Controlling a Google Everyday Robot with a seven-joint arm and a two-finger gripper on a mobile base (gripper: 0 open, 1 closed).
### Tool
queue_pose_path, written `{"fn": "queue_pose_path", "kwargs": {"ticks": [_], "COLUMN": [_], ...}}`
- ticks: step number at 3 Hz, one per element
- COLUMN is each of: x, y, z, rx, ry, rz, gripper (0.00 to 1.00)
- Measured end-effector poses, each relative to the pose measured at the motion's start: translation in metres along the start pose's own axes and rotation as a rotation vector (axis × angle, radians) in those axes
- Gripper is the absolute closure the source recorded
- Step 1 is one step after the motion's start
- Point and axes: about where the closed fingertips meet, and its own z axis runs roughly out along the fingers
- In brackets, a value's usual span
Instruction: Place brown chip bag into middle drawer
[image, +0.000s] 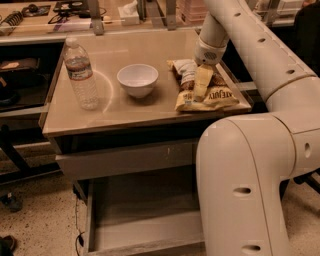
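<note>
Left of the bowl (137, 79) a water bottle (80, 75) stands on the table (125, 116). Right of the bowl, near the table's far side edge, the brown chip bag (218, 96) lies flat. It is crinkled brown foil with a yellow band of dark letters toward the front and a white panel behind. The gripper (201, 90) sits on the bag's middle, right of the bowl; I cannot tell whether its jaws are apart or clamped on the foil. The bag is probably light, soft and slippery, and its contents would crush easily, so a gentle pinch on a raised crease or sealed end seems best. Below the bowl, the middle drawer (145, 222) stands open
</note>
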Motion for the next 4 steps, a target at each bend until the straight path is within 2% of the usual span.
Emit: {"fn": "queue_pose_path", "kwargs": {"ticks": [1, 4], "x": [0.0, 0.0], "y": [0.0, 0.0], "z": [-0.0001, -0.0001], "rx": [0.0, 0.0], "ry": [0.0, 0.0], "rz": [0.0, 0.0], "gripper": [0.19, 0.89]}}
